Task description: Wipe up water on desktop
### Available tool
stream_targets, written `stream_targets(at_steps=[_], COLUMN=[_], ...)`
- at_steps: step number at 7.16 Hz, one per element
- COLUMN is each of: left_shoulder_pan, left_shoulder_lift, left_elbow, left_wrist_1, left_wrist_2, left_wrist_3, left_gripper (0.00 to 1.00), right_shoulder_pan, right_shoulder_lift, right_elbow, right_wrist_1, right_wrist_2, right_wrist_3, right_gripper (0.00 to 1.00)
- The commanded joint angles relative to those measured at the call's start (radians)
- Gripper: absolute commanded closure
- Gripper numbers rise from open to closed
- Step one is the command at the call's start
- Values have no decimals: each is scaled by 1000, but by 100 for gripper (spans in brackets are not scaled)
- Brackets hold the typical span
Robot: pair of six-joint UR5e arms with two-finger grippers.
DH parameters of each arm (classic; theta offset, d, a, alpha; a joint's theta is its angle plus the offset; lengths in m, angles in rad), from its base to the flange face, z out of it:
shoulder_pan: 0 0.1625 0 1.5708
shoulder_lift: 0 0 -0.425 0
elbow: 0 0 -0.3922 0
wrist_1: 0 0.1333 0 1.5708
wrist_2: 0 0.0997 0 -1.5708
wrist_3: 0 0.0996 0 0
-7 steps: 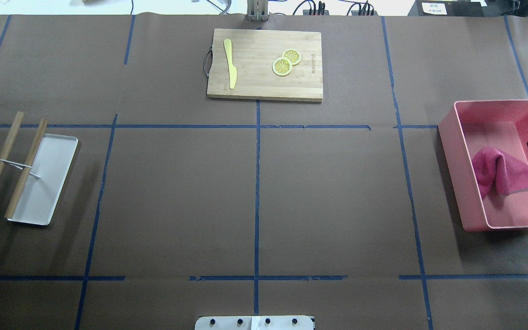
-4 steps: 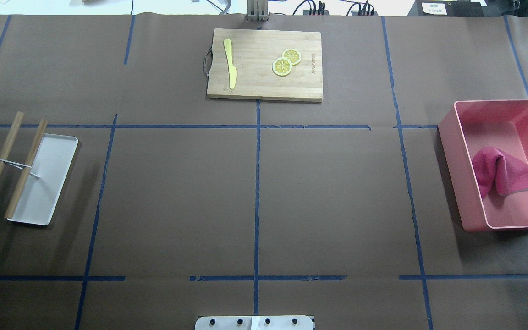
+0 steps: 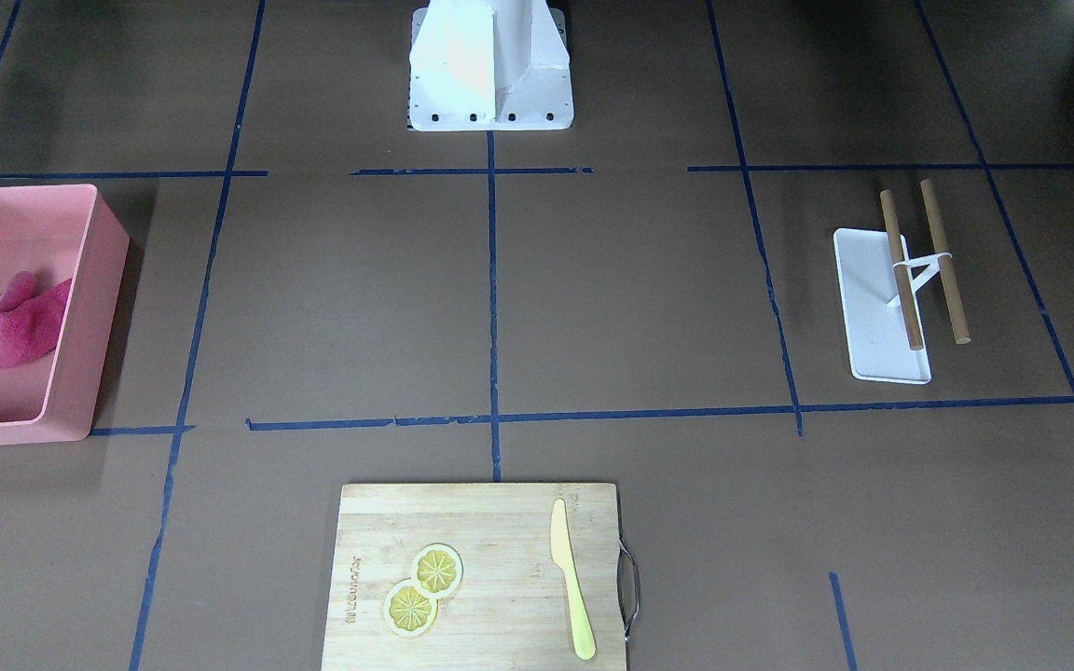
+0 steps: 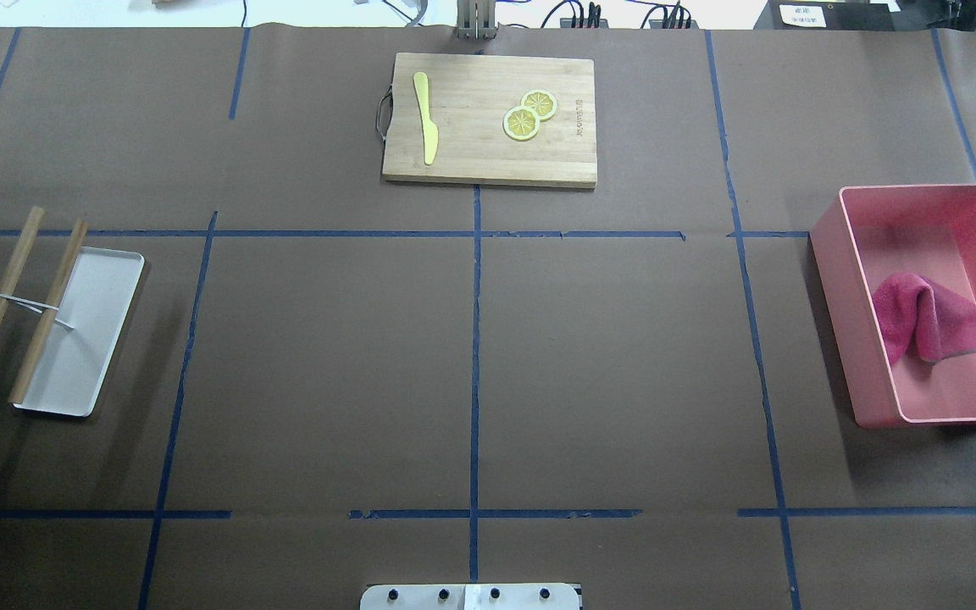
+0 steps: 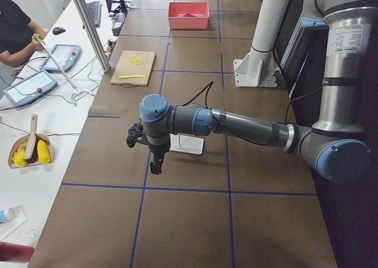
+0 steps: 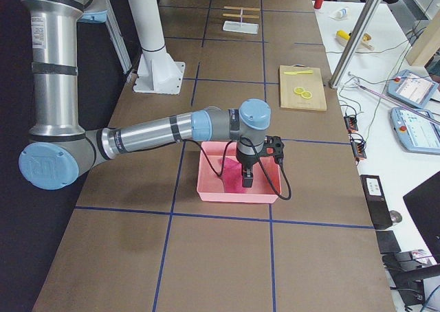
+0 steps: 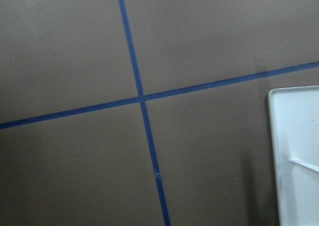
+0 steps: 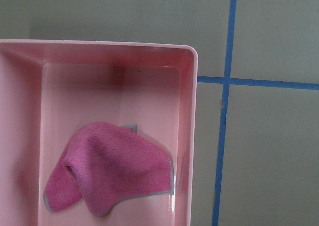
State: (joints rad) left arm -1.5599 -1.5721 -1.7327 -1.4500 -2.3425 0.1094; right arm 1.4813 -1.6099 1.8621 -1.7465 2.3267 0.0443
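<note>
Your right end effector [image 6: 247,181] has gone from the overhead view's right edge. It hangs over the pink bin [image 4: 848,322]; you cannot tell its grip. Left end effector [image 5: 155,159]: grip likewise unreadable, beside the white tray [image 4: 94,322]. Counter [image 4: 327,364]: brown, blue-taped, under everything. In the bin: magenta cloth [image 4: 928,326]. Farthest: cutting board [image 4: 471,152], then a cabled white desk [image 4: 200,13].
</note>
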Motion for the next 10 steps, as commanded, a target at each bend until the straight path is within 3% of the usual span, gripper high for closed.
stream_targets(at_steps=[1,4,7,10], left_shoulder_pan=[-32,-32,-28,-22], left_shoulder_lift=[0,3,-3,-9], left_elbow=[79,88,120,93], left_wrist_1=[11,11,13,13], left_wrist_2=[-126,-121,-40,-35], left_wrist_3=[12,-11,-5,-11], left_gripper=[0,0,0,0], right_shoulder_pan=[11,11,11,11], right_shoulder_lift=[-1,-13,-21,-4], right_elbow=[-15,-17,-17,-80], right_wrist_1=[-13,-7,-11,10], right_wrist_2=[-3,-4,-15,-13], right_wrist_3=[-20,-23,-24,-31], right_gripper=[0,0,0,0])
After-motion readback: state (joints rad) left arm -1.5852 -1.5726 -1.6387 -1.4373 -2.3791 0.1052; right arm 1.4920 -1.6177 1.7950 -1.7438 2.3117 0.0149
